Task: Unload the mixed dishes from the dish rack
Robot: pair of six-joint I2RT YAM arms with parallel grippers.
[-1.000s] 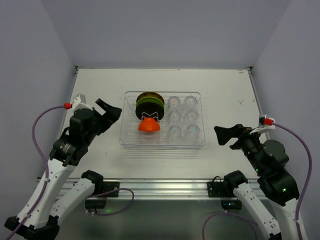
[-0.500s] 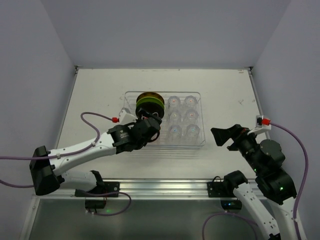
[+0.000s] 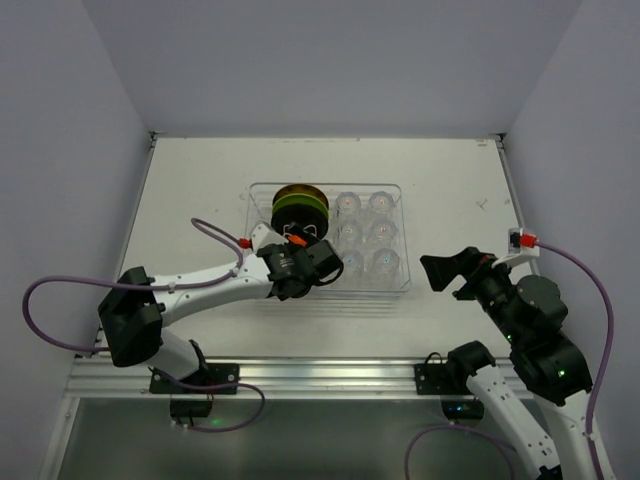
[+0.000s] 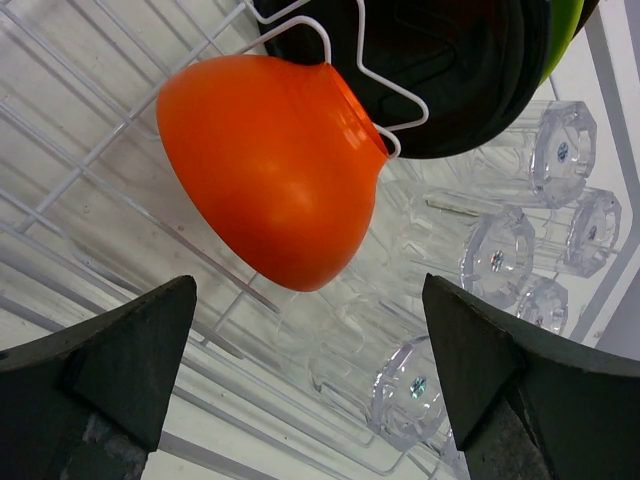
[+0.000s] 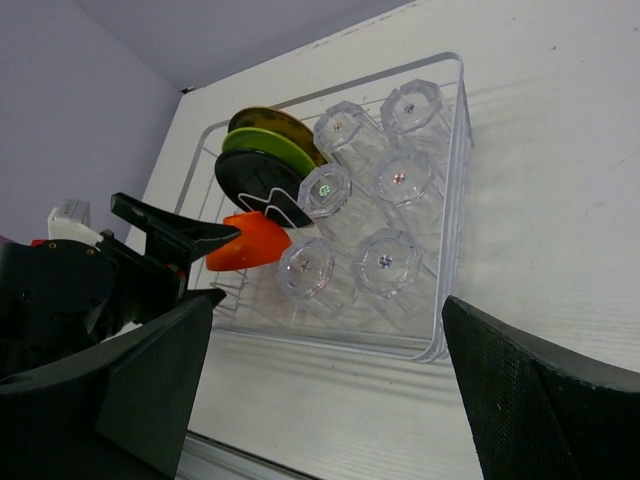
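The clear dish rack stands mid-table. In its left half, a black plate, a lime-green plate and an olive plate stand on edge. The orange bowl leans against the black plate in a white wire holder. Several clear glass cups sit upside down in the right half. My left gripper is open over the rack's front left, just short of the bowl, its jaws narrower than the bowl. My right gripper is open and empty to the right of the rack.
Bare white table lies left, right and behind the rack. The table's near metal edge is just in front of it. Grey walls close the sides and back. The left arm's purple cable loops over the table left of the rack.
My left arm has swung from the table's left side in over the rack, and its open gripper now sits at the orange bowl. The right gripper has barely shifted.
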